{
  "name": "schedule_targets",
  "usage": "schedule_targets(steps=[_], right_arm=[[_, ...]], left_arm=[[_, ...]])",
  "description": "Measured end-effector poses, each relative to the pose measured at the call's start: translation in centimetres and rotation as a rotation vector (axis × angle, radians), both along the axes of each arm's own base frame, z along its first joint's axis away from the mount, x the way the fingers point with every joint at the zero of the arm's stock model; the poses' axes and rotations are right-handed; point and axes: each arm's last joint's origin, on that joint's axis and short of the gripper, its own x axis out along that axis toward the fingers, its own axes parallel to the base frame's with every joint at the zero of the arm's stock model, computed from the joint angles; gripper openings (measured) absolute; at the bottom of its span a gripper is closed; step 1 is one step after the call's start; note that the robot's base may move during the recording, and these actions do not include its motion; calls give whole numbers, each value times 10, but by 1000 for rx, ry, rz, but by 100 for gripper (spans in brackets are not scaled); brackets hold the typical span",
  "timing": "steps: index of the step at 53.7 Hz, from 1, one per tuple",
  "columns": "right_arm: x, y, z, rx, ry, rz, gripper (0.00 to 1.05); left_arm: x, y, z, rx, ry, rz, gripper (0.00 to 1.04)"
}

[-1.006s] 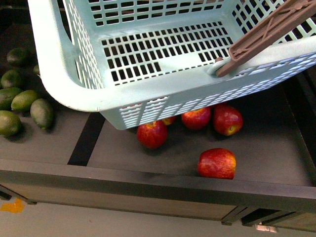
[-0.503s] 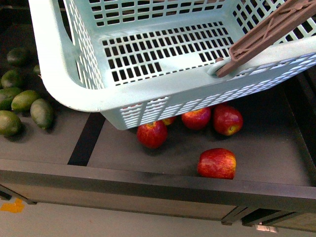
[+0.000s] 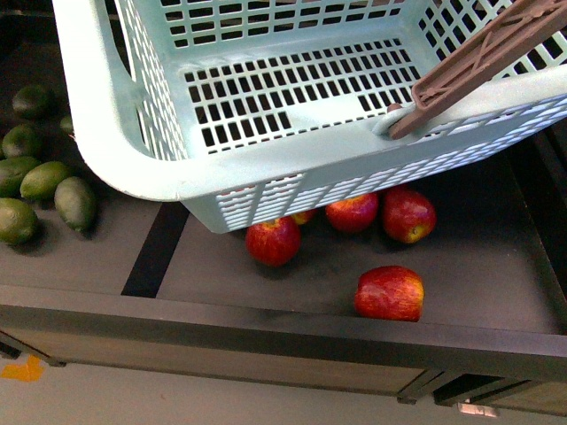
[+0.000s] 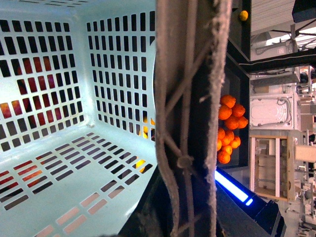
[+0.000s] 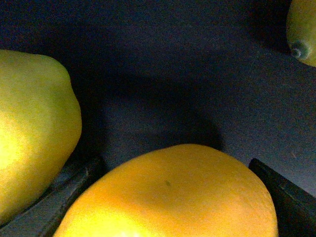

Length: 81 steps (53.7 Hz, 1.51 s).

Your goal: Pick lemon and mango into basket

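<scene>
Only the right wrist view shows the mango [image 5: 168, 197], flanked by the right gripper's [image 5: 173, 168] fingers; whether they clamp it is unclear. The front view shows the basket [image 3: 133, 168] tilted above the apples [image 3: 390, 292]; the left gripper is out of sight there.

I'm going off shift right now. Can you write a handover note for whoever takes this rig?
Left gripper: holding the basket's handle. Its camera looks along the basket's brown handle.
Right gripper: fingers either side of the mango. I cannot tell if it is clamped.
Basket: tilted over the red apples, with nothing visible inside.
Lemon: possibly the yellow fruit near the mango.
Done: nothing.
Left: both fruits into the basket.
</scene>
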Motion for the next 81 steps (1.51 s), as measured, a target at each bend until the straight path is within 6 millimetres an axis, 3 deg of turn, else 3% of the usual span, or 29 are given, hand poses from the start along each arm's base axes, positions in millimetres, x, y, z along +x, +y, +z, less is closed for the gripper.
schedule_targets(steps=[9, 33, 44, 55, 65, 67, 76, 81], right_arm=[[-1, -1, 0, 4, -2, -2, 76], [-9, 0, -4, 57, -25, -20, 75], [-21, -1, 10, 124, -93, -46, 75], [-42, -3, 57, 162, -235, -26, 75], [-67, 7, 121, 203, -387, 11, 75], [-76, 16, 143, 224, -435, 29, 75], [-95, 51, 194, 264, -537, 93, 75], [-104, 92, 234, 277, -610, 160, 75]], left_arm=[[0, 0, 0, 0, 0, 0, 7], [0, 0, 0, 0, 0, 0, 7], [0, 0, 0, 0, 0, 1, 7], [0, 0, 0, 0, 0, 0, 7], [0, 0, 0, 0, 0, 0, 7], [0, 0, 0, 0, 0, 0, 7], [0, 0, 0, 0, 0, 0, 7], [0, 0, 0, 0, 0, 0, 7]])
